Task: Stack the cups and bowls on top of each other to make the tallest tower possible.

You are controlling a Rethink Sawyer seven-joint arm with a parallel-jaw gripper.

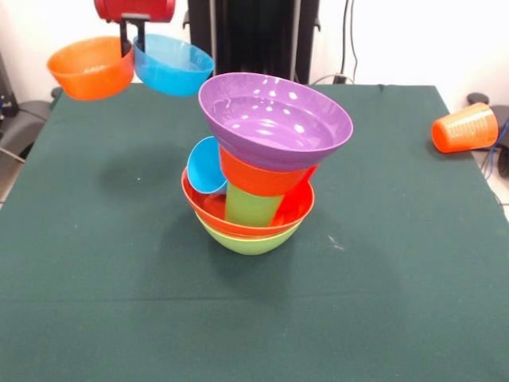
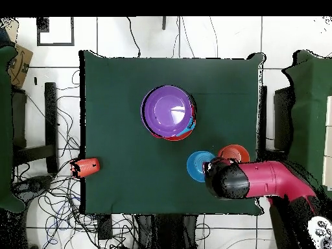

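The tower stands mid-table: a large lime green bowl (image 1: 250,241) at the base, an orange-red bowl (image 1: 290,213) in it, then a lime green cup (image 1: 250,205) and a tilted light blue cup (image 1: 207,167). Above them sit an orange small bowl (image 1: 262,177) and a tilted purple bowl (image 1: 274,119) on top. My gripper (image 1: 131,44) is up at the far left, shut on the touching rims of an orange small bowl (image 1: 90,68) and a blue small bowl (image 1: 173,65), both held in the air. An orange cup (image 1: 465,127) lies on its side at the table's right edge.
In the overhead view the purple bowl (image 2: 168,111) hides the tower. My arm (image 2: 259,180) reaches in from the lower right over the blue bowl (image 2: 198,165) and orange bowl (image 2: 235,154). The orange cup (image 2: 85,167) lies at the table's left edge (image 2: 82,130), among cables.
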